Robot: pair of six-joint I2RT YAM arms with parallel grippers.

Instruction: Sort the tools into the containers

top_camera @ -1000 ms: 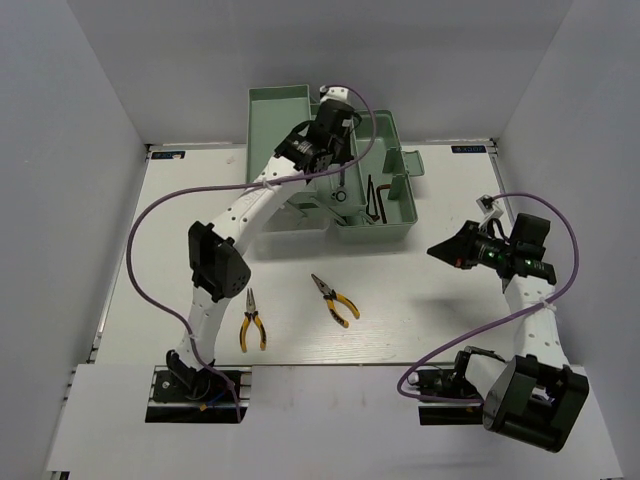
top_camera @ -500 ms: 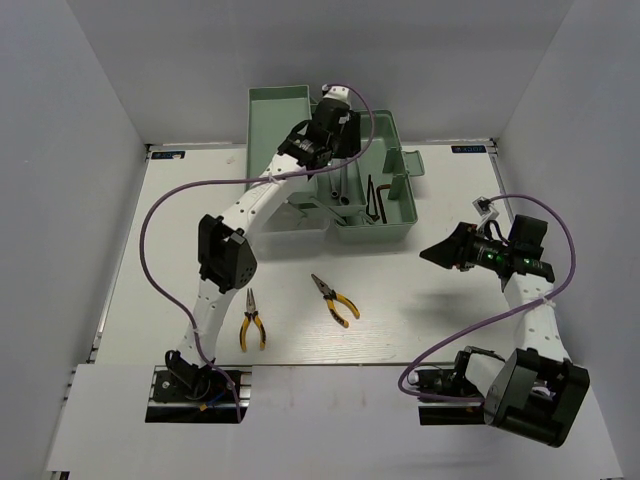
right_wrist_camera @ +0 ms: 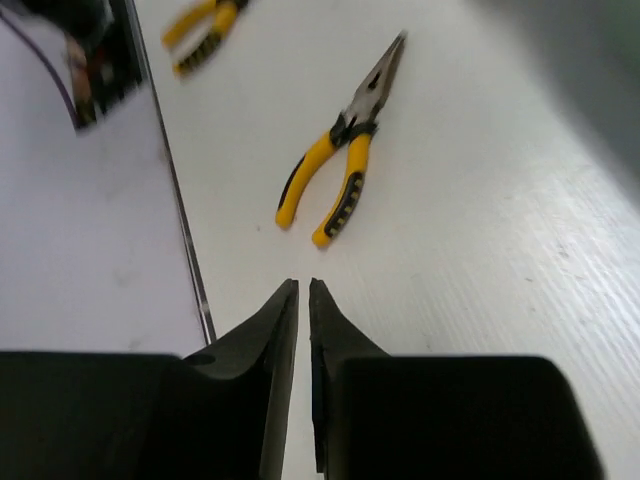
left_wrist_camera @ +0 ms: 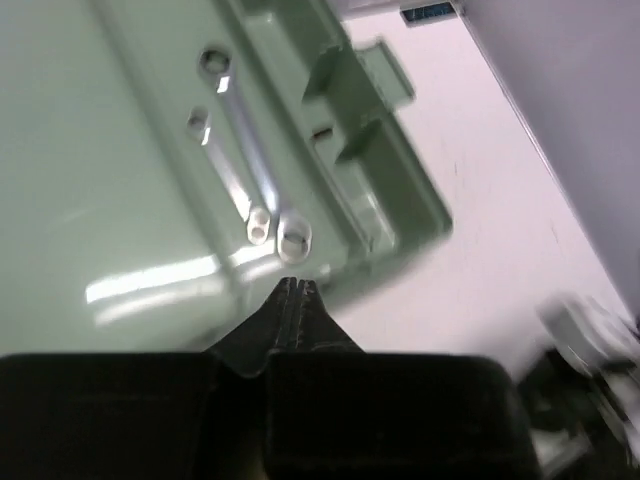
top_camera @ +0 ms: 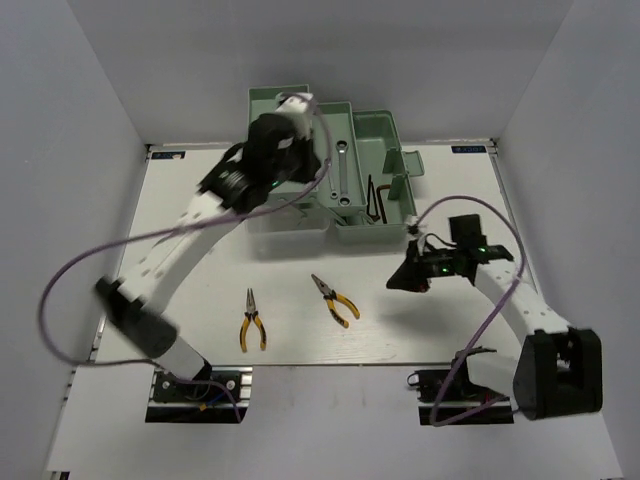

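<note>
Inside the toolbox (top_camera: pixel 375 228), exposed by the left gripper's (left_wrist_camera: pixel 292 290) retreat (clenched on nothing): two wrenches (left_wrist_camera: pixel 245 170) side by side. Hex keys (top_camera: pixel 372 198) in the neighbouring compartment. Still out on the table (top_camera: pixel 300 345): both pliers (right_wrist_camera: pixel 340 170), with the right gripper (right_wrist_camera: pixel 303 290) swung close, barely parted, empty.

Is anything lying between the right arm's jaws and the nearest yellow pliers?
Nothing visible does. Only bare white table lies between the right gripper and the yellow-handled pliers ahead of it.
</note>
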